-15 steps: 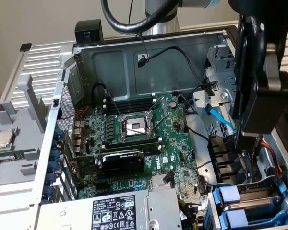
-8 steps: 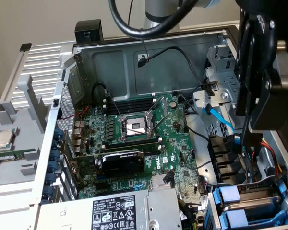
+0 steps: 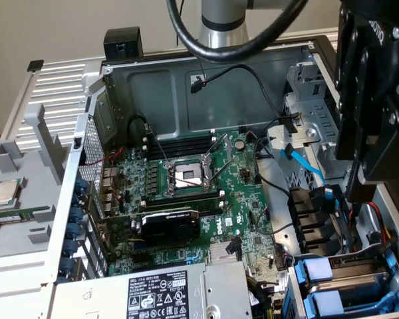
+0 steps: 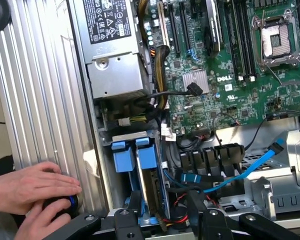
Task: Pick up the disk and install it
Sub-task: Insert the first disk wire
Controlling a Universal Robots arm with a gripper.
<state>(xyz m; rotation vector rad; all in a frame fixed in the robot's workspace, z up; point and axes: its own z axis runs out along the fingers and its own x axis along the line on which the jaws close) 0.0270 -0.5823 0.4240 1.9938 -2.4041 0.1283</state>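
Two blue carrier frames (image 4: 123, 159) stand on edge in the drive bay at the corner of the open computer case; in the exterior view these carrier frames (image 3: 318, 271) are at the lower right. One frame holds the disk (image 4: 150, 192), seen edge-on as a thin beige-grey slab, with its label hidden. My gripper (image 4: 162, 220) hangs over this bay, its black fingers (image 4: 127, 220) spread apart with nothing between them. In the exterior view the gripper (image 3: 360, 186) is a tall black body above the case's right side.
The motherboard (image 3: 186, 193) with its open processor socket (image 3: 186, 176) fills the case floor. A silver power supply (image 3: 179, 292) with a warning label sits beside the bay. Blue and black cables (image 4: 245, 172) run near the bay. A person's hands (image 4: 32, 187) hold a black knob on the ribbed tabletop.
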